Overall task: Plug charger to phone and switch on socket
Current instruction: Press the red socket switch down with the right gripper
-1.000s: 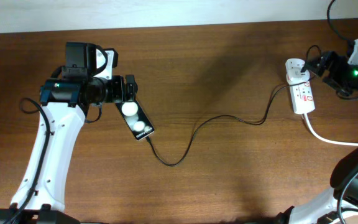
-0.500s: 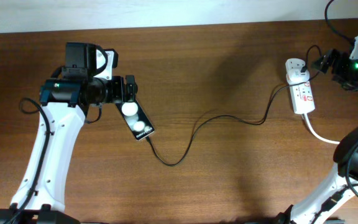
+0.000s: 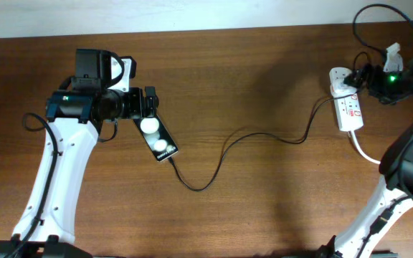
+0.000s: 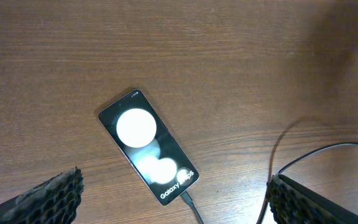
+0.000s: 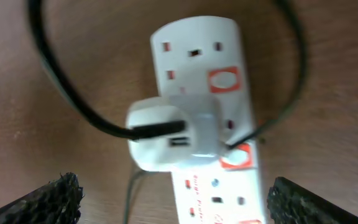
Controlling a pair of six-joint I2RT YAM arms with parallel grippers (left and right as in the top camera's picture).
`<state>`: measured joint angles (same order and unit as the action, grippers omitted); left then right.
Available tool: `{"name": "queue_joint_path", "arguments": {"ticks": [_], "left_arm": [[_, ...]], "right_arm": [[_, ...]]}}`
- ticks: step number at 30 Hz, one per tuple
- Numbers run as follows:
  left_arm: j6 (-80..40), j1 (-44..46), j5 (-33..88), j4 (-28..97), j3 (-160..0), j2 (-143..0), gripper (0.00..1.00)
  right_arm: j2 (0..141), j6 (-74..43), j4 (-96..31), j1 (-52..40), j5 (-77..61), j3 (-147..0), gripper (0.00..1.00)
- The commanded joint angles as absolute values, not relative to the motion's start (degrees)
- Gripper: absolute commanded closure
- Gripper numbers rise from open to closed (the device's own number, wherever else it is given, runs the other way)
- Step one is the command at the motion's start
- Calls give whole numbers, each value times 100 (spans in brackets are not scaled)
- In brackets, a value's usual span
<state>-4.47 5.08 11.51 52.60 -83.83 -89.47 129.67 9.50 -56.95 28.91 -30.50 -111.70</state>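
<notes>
**Phone diagonal on left half of counter, charger tip at its lettered end**

- Counter (image 3: 264,57): brown wood.
- Left gripper (image 3: 149,102): above the phone's far end, left of centre. Fingers spread wide, holding nothing; the wrist view has one fingertip in each bottom corner.
- Right gripper (image 3: 364,75): by the far-right corner, just beside the socket's far end. Fingers also wide apart, empty.
- Socket (image 3: 350,111): white strip, long axis far-to-near. Thick white cord (image 3: 371,156) leaves its near end toward the right edge.
- Charger (image 3: 264,136): thin black cable sagging across mid-counter from the adapter to the phone.
- Phone (image 3: 157,137): flat, screen up. Long axis runs far-left to near-right, lettered end pointing near-right.
- Adapter (image 5: 173,134): white, plugged into the strip's second outlet from the far end.
- Connector tip (image 4: 185,198): touching the phone's lettered end, looks seated.
</notes>
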Motion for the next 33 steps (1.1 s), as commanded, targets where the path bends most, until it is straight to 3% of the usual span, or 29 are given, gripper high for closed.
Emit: {"name": "queue_joint_path", "arguments": {"ticks": [1, 33], "left_arm": [[-357, 506, 1109, 5258, -8394, -8868, 1], [-357, 506, 1109, 5258, -8394, -8868, 1]], "right_arm": [[13093, 982, -5603, 2659, -3135, -11246, 1], [13358, 956, -5548, 2620, -3127, -11013, 1]]}}
